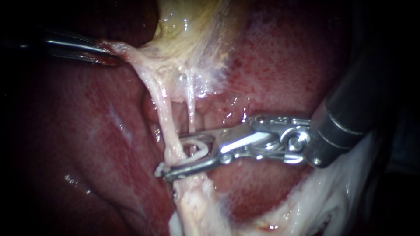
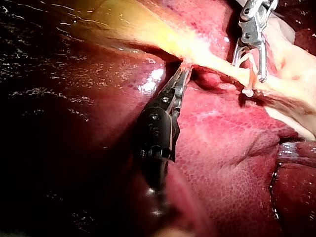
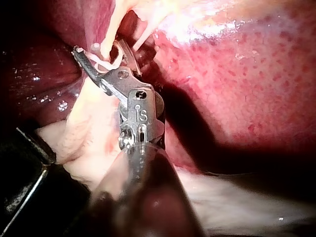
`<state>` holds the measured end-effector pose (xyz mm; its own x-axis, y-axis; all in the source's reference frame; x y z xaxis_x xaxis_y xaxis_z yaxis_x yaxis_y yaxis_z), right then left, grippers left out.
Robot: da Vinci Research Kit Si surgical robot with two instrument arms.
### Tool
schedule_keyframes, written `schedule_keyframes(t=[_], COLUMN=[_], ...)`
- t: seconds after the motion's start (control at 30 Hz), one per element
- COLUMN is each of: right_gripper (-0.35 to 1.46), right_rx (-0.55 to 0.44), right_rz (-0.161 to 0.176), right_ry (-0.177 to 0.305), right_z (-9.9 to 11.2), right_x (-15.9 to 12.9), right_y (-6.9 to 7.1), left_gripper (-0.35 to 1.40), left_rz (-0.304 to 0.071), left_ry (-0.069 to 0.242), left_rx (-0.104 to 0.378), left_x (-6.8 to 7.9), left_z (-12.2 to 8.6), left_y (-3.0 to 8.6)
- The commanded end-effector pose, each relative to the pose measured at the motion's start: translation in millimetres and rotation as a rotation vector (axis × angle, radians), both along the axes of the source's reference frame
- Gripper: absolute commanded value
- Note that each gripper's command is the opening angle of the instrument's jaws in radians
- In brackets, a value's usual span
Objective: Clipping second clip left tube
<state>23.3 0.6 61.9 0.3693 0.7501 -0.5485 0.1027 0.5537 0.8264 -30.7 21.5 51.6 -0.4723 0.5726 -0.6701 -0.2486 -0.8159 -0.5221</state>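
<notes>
Two pale tubes run down from the gallbladder [image 1: 188, 30]: a thicker left tube [image 1: 164, 109] and a thin right tube [image 1: 191, 102]. My right instrument [image 1: 177, 155] comes in from the right, and its jaws straddle the left tube low down. They hold a white clip [image 1: 202, 146] whose loop lies around that tube. The right wrist view shows the same jaws [image 3: 101, 54] with the clip [image 3: 106, 64] between them. My left instrument [image 1: 114, 54] is shut on pale tissue at the gallbladder's neck and holds it taut to the left; its jaws [image 2: 183, 69] also appear in the left wrist view.
Dark red liver [image 1: 87, 131] fills the left and the background. White fatty tissue [image 1: 332, 192] lies under my right instrument's shaft at the lower right. The right tube passes just behind the upper jaw.
</notes>
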Motion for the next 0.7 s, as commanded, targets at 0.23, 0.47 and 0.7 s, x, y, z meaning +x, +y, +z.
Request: schedule_keyframes(t=[0.23, 0.47, 0.7], right_gripper=[0.50, 0.50, 0.50], right_rx=[0.016, 0.031, 0.055], right_rz=[0.007, -0.022, -0.032], right_ry=[0.016, 0.050, 0.083], right_z=[-0.8, -2.3, -4.1], right_x=[2.1, 2.7, 3.2], right_y=[-0.4, -1.2, -2.0], left_gripper=[-0.35, -0.35, -0.35], left_rz=[-0.001, -0.001, -0.001], left_ry=[0.000, 0.000, 0.000], left_rx=[0.000, 0.000, 0.000], left_x=[-0.1, -0.1, 0.0], left_z=[0.0, 0.0, 0.1], left_y=[0.0, 0.0, 0.1])
